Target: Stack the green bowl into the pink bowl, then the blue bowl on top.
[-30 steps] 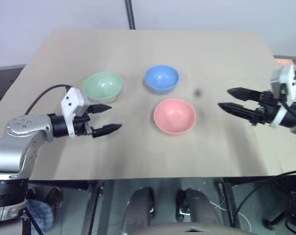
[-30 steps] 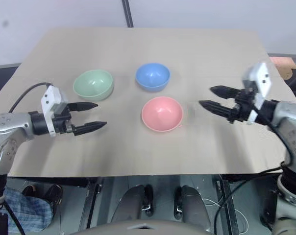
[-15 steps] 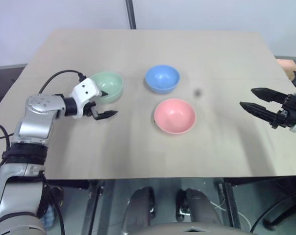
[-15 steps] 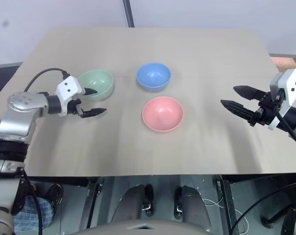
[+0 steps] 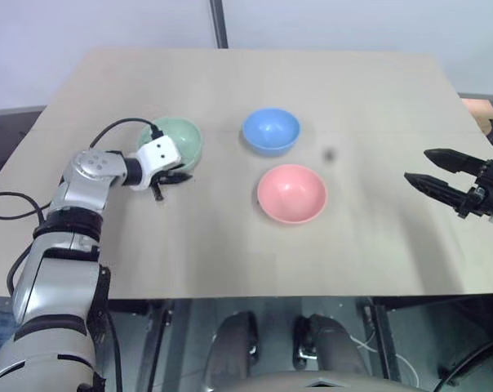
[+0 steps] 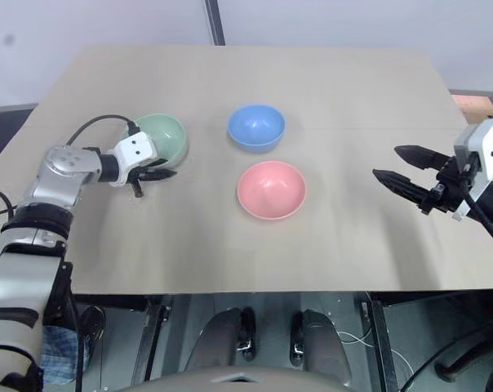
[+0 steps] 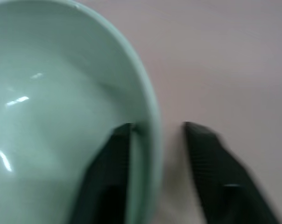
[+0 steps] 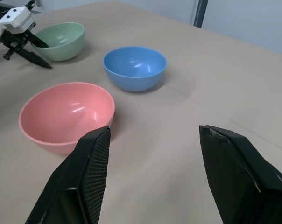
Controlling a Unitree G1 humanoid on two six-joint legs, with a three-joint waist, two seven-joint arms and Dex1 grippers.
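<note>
Surface: tan tabletop (image 5: 230, 237) against a pale wall, with a dark pole rising behind its far edge.
Green bowl: the green bowl (image 5: 184, 138) sits toward the left edge, about midway between the far and near edges, upright and not yet lifted.
Left gripper: the left gripper (image 7: 156, 140) has one black finger inside the bowl's wall and one outside, straddling the rim at the side nearest the robot. The fingers are drawn in around the wall (the outer one appears a sliver off it in the wrist view), so I read this as a grip closing on the green bowl.
What changed: a second ago this gripper hovered with its fingers spread, short of the bowl and nearer the near edge; since then it has reached in over the rim and narrowed. The bowl itself has not shifted.
Pink bowl: the pink bowl (image 5: 290, 193) stands near the table's middle, empty, well apart from the green one.
Blue bowl: the blue bowl (image 5: 270, 131) sits just beyond the pink, toward the far edge, untouched.
Right gripper: the right gripper (image 5: 433, 170) hangs by the right edge, fingers spread wide, holding nothing, having drawn outward.
Meaning: the first pickup is under way; next probably comes lifting the green bowl and carrying it over the pink.
</note>
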